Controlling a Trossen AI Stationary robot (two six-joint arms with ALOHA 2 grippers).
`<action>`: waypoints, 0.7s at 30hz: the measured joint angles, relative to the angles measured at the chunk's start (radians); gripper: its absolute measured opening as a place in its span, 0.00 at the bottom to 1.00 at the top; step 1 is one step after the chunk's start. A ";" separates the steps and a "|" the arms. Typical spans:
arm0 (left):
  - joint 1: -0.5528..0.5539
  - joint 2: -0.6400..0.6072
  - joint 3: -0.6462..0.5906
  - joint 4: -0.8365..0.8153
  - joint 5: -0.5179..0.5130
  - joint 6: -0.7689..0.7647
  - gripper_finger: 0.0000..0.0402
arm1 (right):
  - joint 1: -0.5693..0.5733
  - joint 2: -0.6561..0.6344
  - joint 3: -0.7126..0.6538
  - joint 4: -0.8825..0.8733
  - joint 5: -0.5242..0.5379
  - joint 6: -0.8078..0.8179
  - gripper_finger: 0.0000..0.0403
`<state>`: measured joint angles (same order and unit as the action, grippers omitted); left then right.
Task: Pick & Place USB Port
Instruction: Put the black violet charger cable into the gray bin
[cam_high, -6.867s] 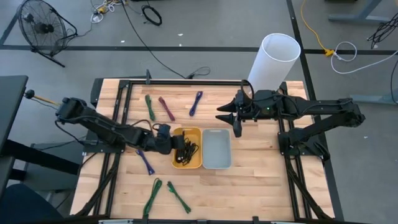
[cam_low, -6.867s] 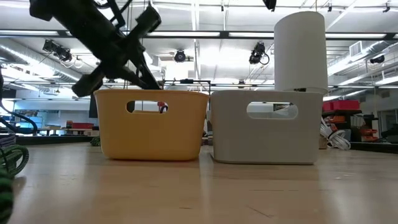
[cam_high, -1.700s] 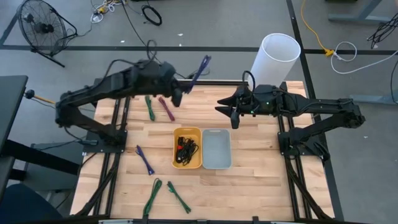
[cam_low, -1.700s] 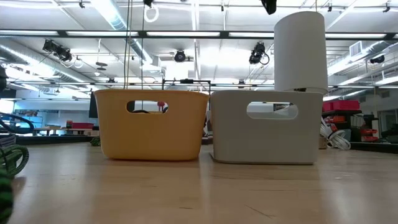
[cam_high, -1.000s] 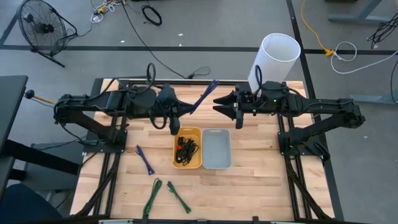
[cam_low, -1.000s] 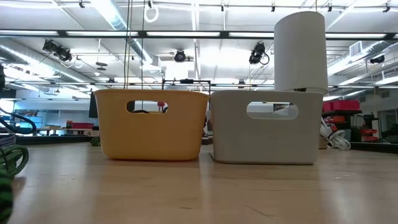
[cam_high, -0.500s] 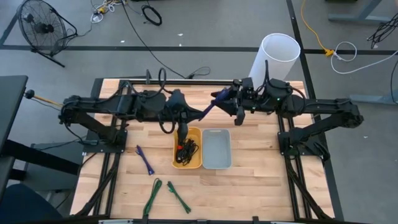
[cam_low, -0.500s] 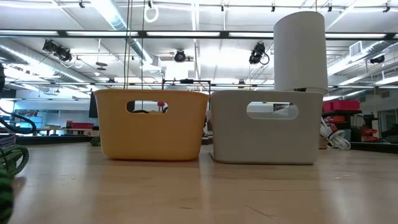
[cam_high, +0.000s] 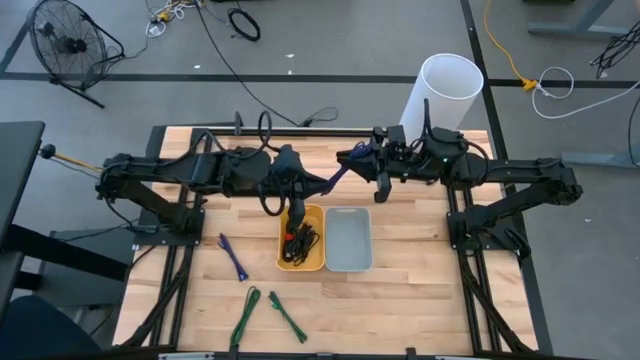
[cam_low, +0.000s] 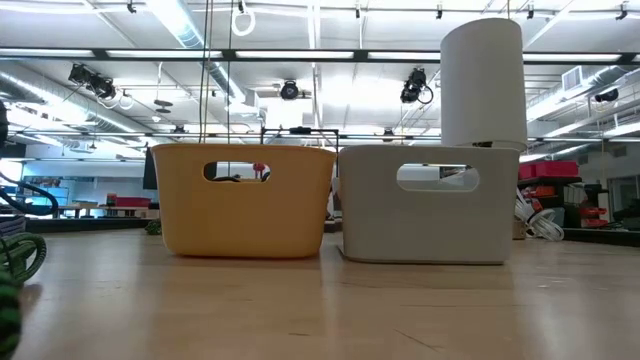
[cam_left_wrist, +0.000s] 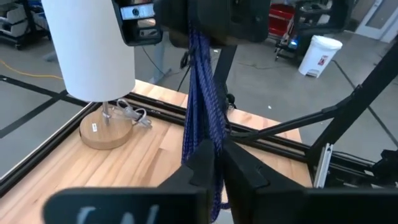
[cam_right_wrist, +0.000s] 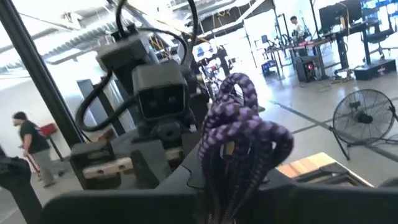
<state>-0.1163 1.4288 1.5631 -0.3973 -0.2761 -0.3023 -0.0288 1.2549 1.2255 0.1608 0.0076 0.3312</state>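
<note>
A purple braided USB cable bundle (cam_high: 340, 168) hangs in the air above the table's far middle, stretched between my two grippers. My left gripper (cam_high: 320, 186) is shut on its nearer, lower end, and my right gripper (cam_high: 352, 156) is shut on its farther, upper end. The left wrist view shows the bundle (cam_left_wrist: 202, 93) running away from my left fingers up to the right gripper. In the right wrist view its looped end (cam_right_wrist: 239, 130) fills the middle. The low view shows neither gripper. My left gripper pinches the bundle's lower end (cam_left_wrist: 211, 146) between its two fingers, several strands together. The fingers come level from the table's left and lie along the bundle. The bundle is clear of the table and slants up toward the right gripper. My right gripper pinches the bundle just below its looped end (cam_right_wrist: 231, 163) between its two fingers, several strands together. The fingers come from the table's right. The loops stick out past the fingers, and the bundle is clear of the table.
A yellow bin (cam_high: 283, 262) holding black cables and a grey bin (cam_high: 347, 266) stand side by side at mid-table, below the grippers. A white cylinder (cam_high: 440, 95) stands at the far right. A purple cable (cam_high: 233, 257) and two green cables (cam_high: 245, 315) lie near the left front.
My left gripper has carried the purple bundle toward the table's right, up to the right gripper. My right gripper's fingers stood apart a second ago and have now shut on the bundle's upper end. The bundle stays clear of the table.
</note>
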 joint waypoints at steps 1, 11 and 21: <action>0.001 0.000 0.000 0.002 0.000 0.000 0.11 | 0.000 0.000 0.000 -0.006 0.001 -0.001 0.06; 0.002 -0.014 0.000 -0.016 0.037 0.070 0.22 | 0.000 0.000 0.000 -0.050 -0.028 0.036 0.06; 0.020 -0.107 0.000 -0.114 -0.013 0.131 0.26 | 0.066 0.015 -0.002 -0.379 -0.043 0.196 0.06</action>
<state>-0.0963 1.3215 1.5635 -0.5109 -0.2886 -0.1709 0.0370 1.2697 1.2234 -0.2180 -0.0354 0.5268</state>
